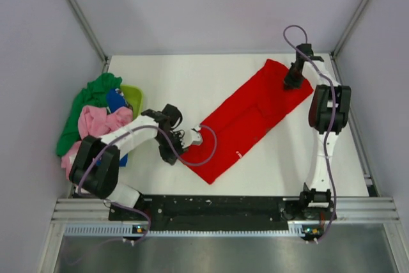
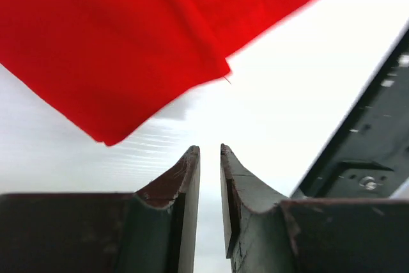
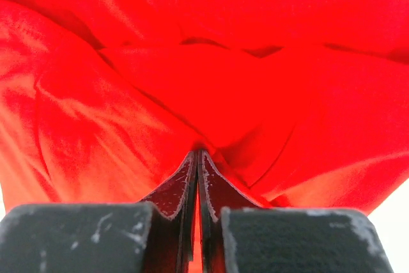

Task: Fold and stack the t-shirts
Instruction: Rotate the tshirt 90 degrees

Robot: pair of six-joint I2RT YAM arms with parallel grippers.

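The right gripper [image 3: 198, 153] pinches the red t-shirt [image 1: 246, 116]; the left gripper [image 2: 209, 151], jaws slightly apart and empty, could miss the near corner, skewing the fold.

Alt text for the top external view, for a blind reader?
A bright red cloth t-shirt, folded into a long strip, lies diagonally on the white table; the right gripper pinches its far end, the left gripper is by its near end. Green, pink and blue tees sit heaped at left.
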